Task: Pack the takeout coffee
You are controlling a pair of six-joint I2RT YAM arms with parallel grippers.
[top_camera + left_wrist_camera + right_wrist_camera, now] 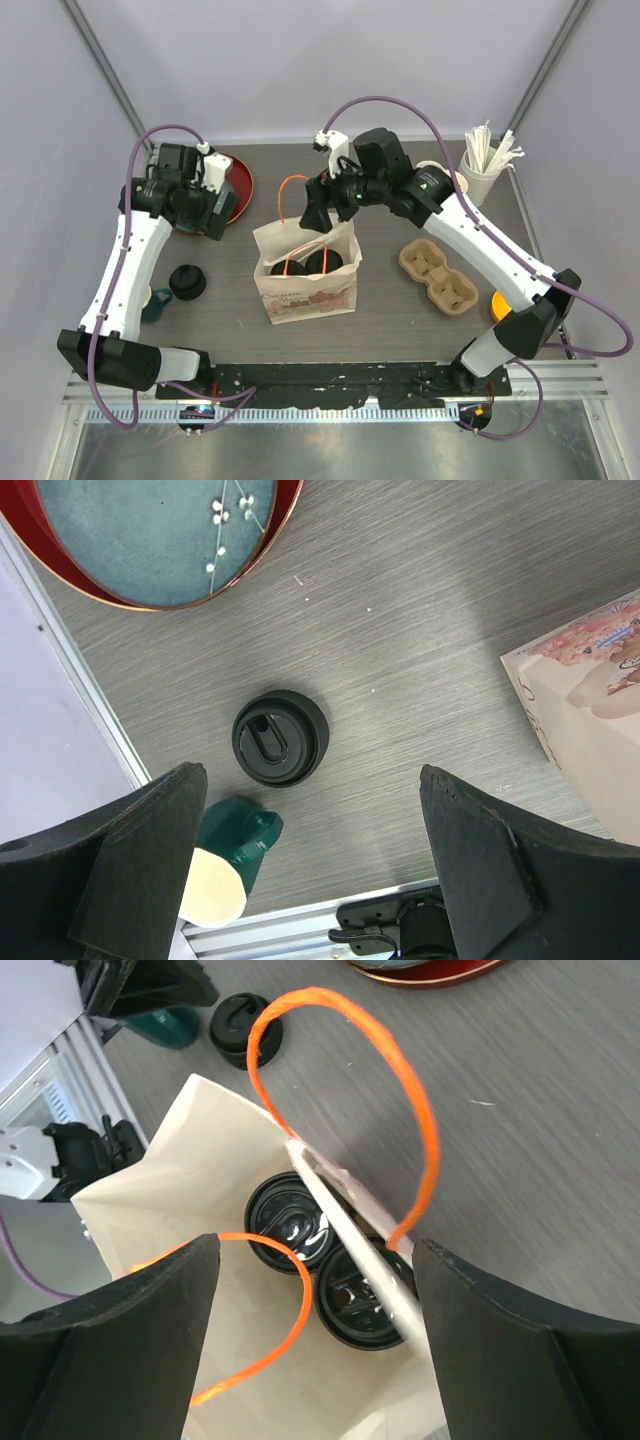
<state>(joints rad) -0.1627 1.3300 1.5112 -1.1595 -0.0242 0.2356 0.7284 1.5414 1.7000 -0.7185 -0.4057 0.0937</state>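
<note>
The two takeout coffee cups stand side by side inside the open cream paper bag (pixel 305 290); only their black lids (pixel 283 268) (pixel 322 262) show. In the right wrist view the lids (pixel 285 1222) (pixel 360 1300) lie under the bag's (pixel 190 1160) rim and orange handles (pixel 425 1120). My right gripper (pixel 325 218) hovers open and empty just above the bag's rear rim, also in the right wrist view (pixel 315 1345). My left gripper (pixel 203 218) is open and empty, raised over the table left of the bag, also in the left wrist view (pixel 312 865).
A loose black lid (pixel 187 282) (pixel 280 737) and a dark green mug (pixel 155 303) (pixel 232 860) sit left of the bag. A red plate (pixel 238 185) (pixel 150 540) lies back left. A cardboard cup carrier (pixel 437 275) and a cup of stirrers (pixel 485 165) are on the right.
</note>
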